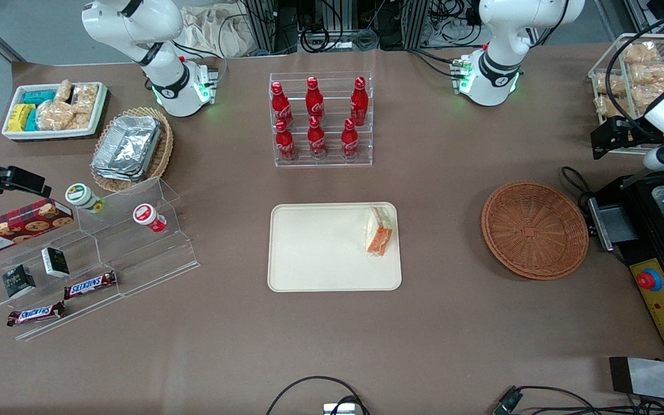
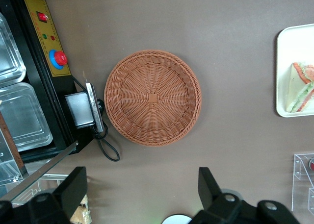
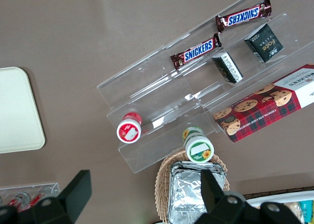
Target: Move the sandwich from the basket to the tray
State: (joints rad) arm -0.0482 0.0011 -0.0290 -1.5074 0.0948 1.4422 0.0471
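Observation:
The wrapped triangular sandwich [image 1: 379, 231] [image 2: 301, 87] lies on the cream tray [image 1: 320, 248] [image 2: 287, 52], close to the tray edge that faces the basket, with its orange and green filling showing. The round reddish-brown wicker basket [image 1: 534, 229] [image 2: 152, 97] sits on the table with nothing in it. My gripper [image 1: 611, 138] [image 2: 143, 187] hangs raised at the working arm's end of the table, farther from the front camera than the basket. It is open, and table, a bagged pastry and part of a white arm base show between its black fingers [image 2: 77, 185].
A black machine with a red button [image 1: 649, 280] and a looped cable [image 2: 105, 145] stands beside the basket. A clear rack of bagged pastries [image 1: 634, 69] is near my gripper. A cola bottle rack [image 1: 320, 118] stands farther back than the tray. Acrylic snack steps [image 1: 78, 253] lie toward the parked arm's end.

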